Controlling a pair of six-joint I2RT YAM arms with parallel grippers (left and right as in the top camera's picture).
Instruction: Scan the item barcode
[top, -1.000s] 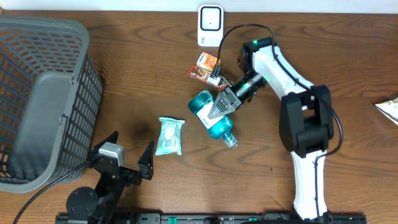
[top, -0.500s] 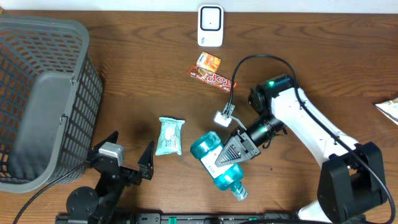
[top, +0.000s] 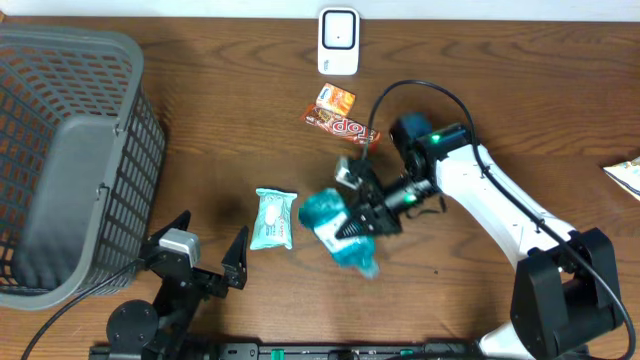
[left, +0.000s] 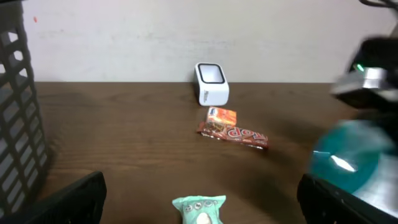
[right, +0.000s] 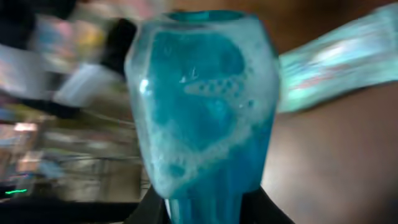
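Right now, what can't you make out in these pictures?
- Barcode on the teal bottle: blurred in every view, no label readable.
- Right gripper finger contact: hidden behind the bottle in the right wrist view.
- Paper item: cut off by the overhead's right edge.
- Orange box print: too small overhead.

1. You have one bottle (top: 335, 228): translucent teal plastic, part-filled with blue-green liquid.
2. The right wrist view shows the bottle (right: 205, 112) close up, base toward the camera, with foam and bubbles clinging inside the wall.
3. The bottle is clamped in the right gripper (top: 358, 222). The dark fingers (right: 149, 211) close on its middle.
4. From overhead it is tilted and blurred. You cannot tell whether it touches the surface (top: 220, 130).
5. In the left wrist view it is a teal smear (left: 348, 158) at the right.
6. The scanner (top: 338, 41) is a white, rounded box standing upright at the far edge, well apart from the bottle.
7. Its dark window (left: 212, 73) is on the upper face.
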